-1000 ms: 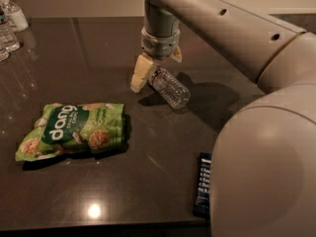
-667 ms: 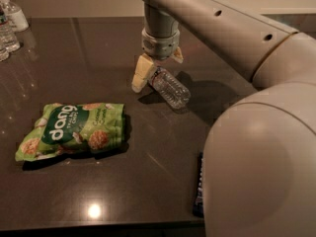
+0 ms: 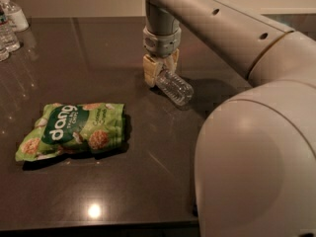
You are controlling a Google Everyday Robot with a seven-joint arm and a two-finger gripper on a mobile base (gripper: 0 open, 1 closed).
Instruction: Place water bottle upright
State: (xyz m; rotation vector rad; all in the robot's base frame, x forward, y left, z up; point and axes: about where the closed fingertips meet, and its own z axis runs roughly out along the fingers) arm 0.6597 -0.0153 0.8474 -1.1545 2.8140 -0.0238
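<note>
The water bottle [image 3: 176, 87] is a small clear ribbed plastic bottle lying on its side on the dark table [image 3: 148, 181], right of centre. Its cap end points up-left, into my gripper. My gripper [image 3: 161, 70] reaches straight down from the arm, and its tan fingers [image 3: 149, 73] are closing on either side of the bottle's upper end. The bottle's base rests on the table toward the lower right. The cap is hidden between the fingers.
A green snack bag [image 3: 71, 130] lies flat at the left front. A clear bottle with a white pump top [image 3: 13, 11] and other clear bottles [image 3: 7, 35] stand at the far left edge. My arm's bulky body [image 3: 256, 152] fills the right foreground.
The left finger has moved in to the right toward the bottle's upper end. The arm's body has swung further across the right foreground and now covers a dark object at the table's front.
</note>
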